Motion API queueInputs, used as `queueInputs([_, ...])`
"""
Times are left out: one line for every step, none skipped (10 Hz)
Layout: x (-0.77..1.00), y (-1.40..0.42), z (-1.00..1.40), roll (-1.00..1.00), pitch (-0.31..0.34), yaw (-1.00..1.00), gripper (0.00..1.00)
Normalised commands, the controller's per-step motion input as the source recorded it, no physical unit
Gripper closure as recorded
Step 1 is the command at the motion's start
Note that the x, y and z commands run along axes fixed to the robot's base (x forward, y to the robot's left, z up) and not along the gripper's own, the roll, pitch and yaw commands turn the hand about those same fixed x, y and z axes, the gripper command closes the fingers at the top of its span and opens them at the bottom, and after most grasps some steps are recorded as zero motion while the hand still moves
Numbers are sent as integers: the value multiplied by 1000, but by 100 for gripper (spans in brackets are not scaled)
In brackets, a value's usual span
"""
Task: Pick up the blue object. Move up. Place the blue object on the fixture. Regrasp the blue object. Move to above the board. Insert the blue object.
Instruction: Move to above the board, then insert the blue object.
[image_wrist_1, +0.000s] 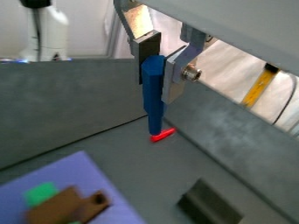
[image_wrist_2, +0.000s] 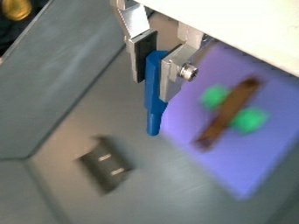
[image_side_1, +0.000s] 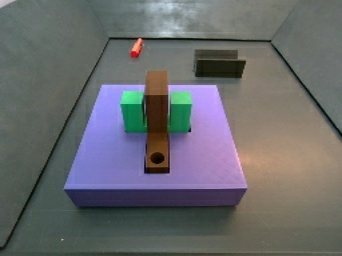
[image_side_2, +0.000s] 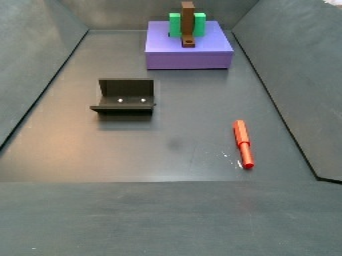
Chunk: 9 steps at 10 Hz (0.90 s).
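In both wrist views my gripper (image_wrist_1: 160, 66) (image_wrist_2: 158, 63) is shut on the upper end of the blue object (image_wrist_1: 153, 94) (image_wrist_2: 155, 101), a slim peg that hangs straight down from the fingers, well above the floor. Far below lie the dark fixture (image_wrist_1: 211, 203) (image_wrist_2: 105, 162) and the purple board (image_wrist_1: 70, 171) (image_wrist_2: 263, 149). In both side views the fixture (image_side_1: 219, 64) (image_side_2: 124, 97) stands bare and the board (image_side_1: 201, 160) (image_side_2: 211, 55) carries two green blocks (image_side_1: 132, 110) and a brown strip (image_side_1: 158, 120) with a round hole (image_side_1: 159, 159). Neither side view shows the gripper or the blue object.
A red peg (image_side_1: 136, 47) (image_side_2: 243, 143) lies on the grey floor near one wall; its tip (image_wrist_1: 162, 135) shows just past the blue object's lower end. Sloping grey walls enclose the floor on all sides.
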Motion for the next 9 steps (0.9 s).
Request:
queueInputs([-265,-253,27,-1000,54,-114,100])
queueInputs([-108,-113,31,-1000,56,-100,100])
queueInputs([-109,-53,9,-1000,43,-94,100])
queueInputs([-85,-4,-4,-814,16,-67,100])
queueInputs([-65,12,9,-516,-5,-32,100])
queueInputs([-42,6,-8,-318,-19,-17,100])
queueInputs([0,0,0,-7,0,0,100])
queueInputs([0,-177,-126,-124,-69,-71,100])
queueInputs([-203,-674,-183,-257,-70,49,100])
